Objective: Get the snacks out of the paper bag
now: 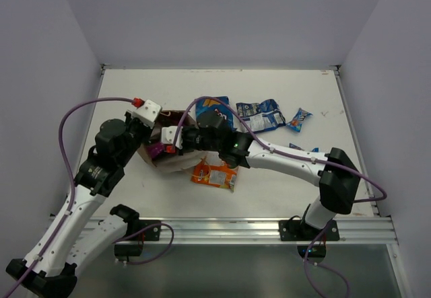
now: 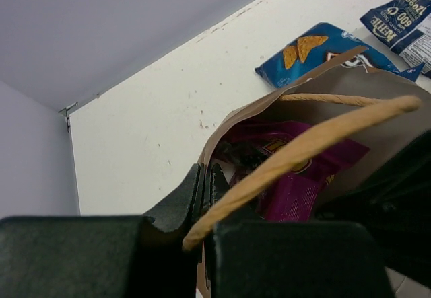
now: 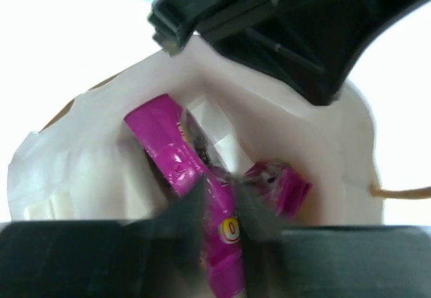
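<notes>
The brown paper bag (image 1: 176, 165) stands upright at the table's left centre, mouth up. My left gripper (image 2: 205, 173) is shut on the bag's rim (image 2: 222, 126), under its twine handle (image 2: 303, 146). My right gripper (image 3: 221, 181) reaches into the bag, slightly open at a magenta pouch (image 3: 165, 143). A second magenta pouch (image 3: 279, 187) lies beside it inside. Out on the table lie a blue chip bag (image 1: 212, 106), a blue-white packet (image 1: 259, 115), an orange packet (image 1: 214, 175) and two small blue wrappers (image 1: 301, 118), (image 1: 296, 148).
The right arm (image 1: 289, 160) stretches across the table's middle, above the orange packet. Grey walls close in the table (image 1: 135, 89) on the left, back and right. A metal rail (image 1: 256, 227) runs along the near edge.
</notes>
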Controlling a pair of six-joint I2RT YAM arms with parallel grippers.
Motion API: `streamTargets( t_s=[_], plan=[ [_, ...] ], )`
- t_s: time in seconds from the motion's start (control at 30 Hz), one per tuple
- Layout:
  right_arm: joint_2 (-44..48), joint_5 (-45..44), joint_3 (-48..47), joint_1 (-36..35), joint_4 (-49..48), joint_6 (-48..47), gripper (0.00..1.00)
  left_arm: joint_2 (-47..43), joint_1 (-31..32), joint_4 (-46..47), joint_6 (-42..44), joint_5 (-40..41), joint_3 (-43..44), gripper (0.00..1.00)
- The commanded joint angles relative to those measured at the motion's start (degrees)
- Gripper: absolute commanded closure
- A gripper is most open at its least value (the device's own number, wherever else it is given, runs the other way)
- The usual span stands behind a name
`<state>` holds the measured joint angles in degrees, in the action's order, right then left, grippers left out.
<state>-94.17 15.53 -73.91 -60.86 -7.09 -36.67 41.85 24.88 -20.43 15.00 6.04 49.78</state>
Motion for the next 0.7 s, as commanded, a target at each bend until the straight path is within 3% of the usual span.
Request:
streamTargets(
  t_s=[0.0, 0.07, 0.17, 0.47, 0.67],
  plan=[
    [-0.9, -1.8, 1.3, -0.2, 0.3, 2.2, 0.66, -1.2, 0.5, 3.6, -0.3, -2.4, 0.4, 1.00],
    [-1.2, -2.9, 3.7, -0.1, -3.9, 2.1, 0.51, -1.3, 0.4, 3.2, -0.3, -2.7, 0.8, 1.00],
    [-3.6, -3.7, 3.2, 0.6, -3.1, 0.2, 0.44, -1.3, 0.4, 2.5, -0.6, -3.2, 2.4, 1.00],
    [-10.6, -7.1, 2.0, 0.9, -6.8, -7.8, 0.27, -0.4, 0.4, 1.0, -0.4, -5.4, 4.4, 1.00],
    [-13.8, -7.6, 0.4, 0.7, -8.6, -8.2, 0.25, 0.2, 0.4, 0.7, -0.6, -7.5, 5.1, 1.00]
  ],
)
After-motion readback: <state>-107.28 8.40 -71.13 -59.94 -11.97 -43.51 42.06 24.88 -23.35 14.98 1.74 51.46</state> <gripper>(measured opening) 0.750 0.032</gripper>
